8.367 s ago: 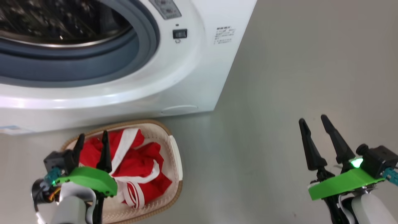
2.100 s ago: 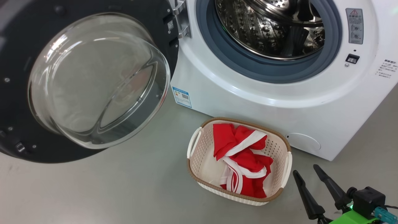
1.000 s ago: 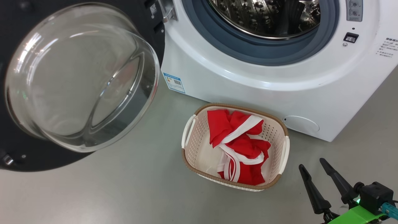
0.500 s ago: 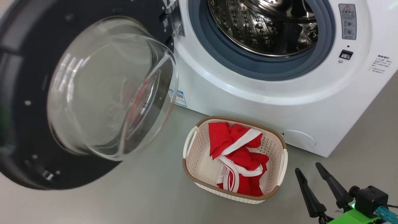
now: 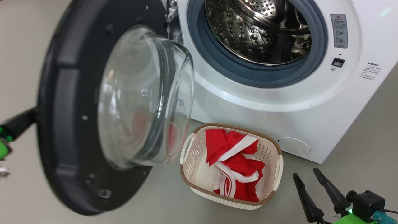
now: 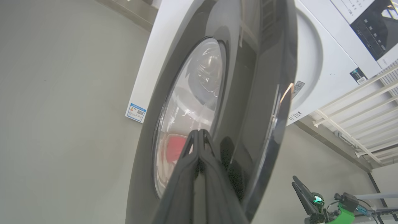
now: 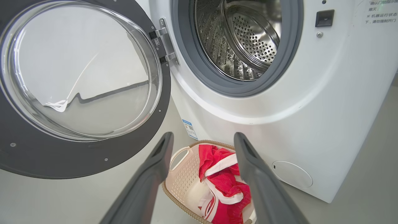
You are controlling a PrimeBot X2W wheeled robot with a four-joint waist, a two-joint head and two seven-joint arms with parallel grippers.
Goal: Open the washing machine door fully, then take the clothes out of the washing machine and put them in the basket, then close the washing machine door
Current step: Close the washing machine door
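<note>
The washing machine [image 5: 248, 105] stands with its steel drum [image 5: 258, 31] bare. Its door [image 5: 62, 124] hangs about half open, glass bowl [image 5: 143, 99] facing the machine. My left gripper [image 6: 199, 132] is shut, tips against the door's glossy outer face [image 6: 248, 93]; its dark fingers [image 5: 21, 119] reach in behind the rim. The red and white clothes [image 5: 236, 161] lie in the cream basket [image 5: 199, 155] on the floor before the machine. My right gripper [image 5: 305, 172] hangs open and empty to the right of the basket; between its fingers I see the basket [image 7: 183, 174] and clothes [image 7: 224, 183].
Grey floor lies left of the door and right of the machine. A blue label sticker [image 6: 136, 112] marks the machine's lower front. A white rack [image 6: 357, 124] stands beyond the machine. The door's lower edge hangs close to the basket's left handle [image 5: 186, 146].
The door has swung from wide open toward the machine, now about half open. My left gripper's fingers have come into the head view behind its rim. The right gripper has stayed put.
</note>
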